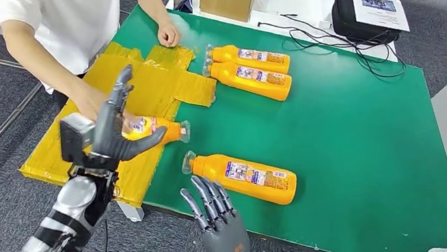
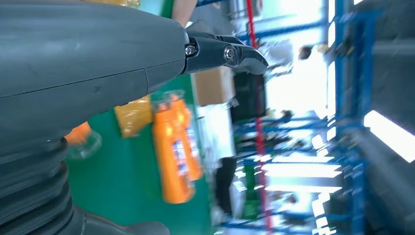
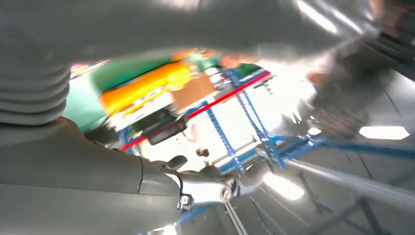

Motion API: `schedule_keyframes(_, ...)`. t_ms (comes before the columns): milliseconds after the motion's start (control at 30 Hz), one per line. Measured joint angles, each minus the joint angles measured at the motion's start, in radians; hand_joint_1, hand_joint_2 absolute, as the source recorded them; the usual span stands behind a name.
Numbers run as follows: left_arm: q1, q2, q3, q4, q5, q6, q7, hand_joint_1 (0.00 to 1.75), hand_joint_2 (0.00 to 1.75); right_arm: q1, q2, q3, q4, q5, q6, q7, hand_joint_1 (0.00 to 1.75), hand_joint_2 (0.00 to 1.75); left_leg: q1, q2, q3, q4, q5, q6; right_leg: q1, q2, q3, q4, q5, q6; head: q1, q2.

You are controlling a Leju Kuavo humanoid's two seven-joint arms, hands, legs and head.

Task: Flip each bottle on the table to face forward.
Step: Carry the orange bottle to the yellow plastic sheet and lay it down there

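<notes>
The left robot hand (image 1: 115, 126), fingers spread, stands just in front of an orange bottle (image 1: 161, 131); another bottle (image 1: 243, 176) lies just beyond the spread right robot hand (image 1: 217, 225).

Bottle labels (image 1: 256, 174) — print too small to read; paper on black case (image 1: 381, 10) — illegible.

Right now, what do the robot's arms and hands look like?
Both arms are silver metal with rounded, segmented casings. The left hand and right hand are dark grey with jointed darker fingers and small silver screws at the knuckles. A silver box-shaped block sits at the left wrist. Each thumb's base carries a grey ribbed cover.
</notes>
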Motion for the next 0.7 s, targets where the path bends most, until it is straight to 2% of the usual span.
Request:
schedule_keyframes(133, 0.106, 0.000, -0.024, -0.148, 0.039, 0.037, -0.033, 0.00, 1.75, -0.006, -0.056, -0.089, 0.009, 0.178, -0.001, 0.171, 0.00, 1.75, -0.001, 0.000, 0.000, 0.000, -0.001, 0.000, -0.001, 0.000, 0.000, -0.001, 0.000, 0.000, 0.000, 0.000)
schedule_keyframes(267, 0.193, 0.001, -0.037, -0.251, 0.037, 0.065, -0.056, 0.00, 1.75, -0.066, -0.158, -0.124, 0.062, 0.184, 0.002, 0.308, 0.00, 1.75, -0.003, 0.000, 0.000, 0.000, 0.000, 0.001, -0.003, 0.000, 0.000, -0.001, 0.001, 0.001, 0.000, 0.000)
schedule_keyframes(333, 0.214, 0.001, -0.044, -0.275, 0.040, 0.065, -0.056, 0.00, 1.75, -0.119, -0.198, -0.128, 0.117, 0.142, 0.016, 0.324, 0.00, 1.75, -0.003, 0.000, 0.000, 0.000, 0.000, 0.002, -0.003, 0.000, 0.000, -0.001, 0.001, 0.002, 0.000, 0.000)
schedule_keyframes(400, 0.222, 0.001, -0.053, -0.282, 0.045, 0.064, -0.052, 0.00, 1.75, -0.171, -0.217, -0.128, 0.176, 0.100, 0.038, 0.321, 0.00, 1.75, -0.003, 0.000, 0.000, 0.000, 0.001, 0.003, -0.003, 0.000, 0.000, -0.001, 0.002, 0.002, 0.000, 0.000)
schedule_keyframes(700, 0.202, -0.005, -0.074, -0.268, 0.047, 0.086, -0.029, 0.00, 1.75, -0.328, -0.214, -0.117, 0.406, 0.016, 0.159, 0.325, 0.00, 1.75, -0.002, 0.000, 0.000, 0.000, 0.002, 0.003, -0.002, 0.000, 0.000, 0.000, 0.002, 0.002, 0.000, 0.000)
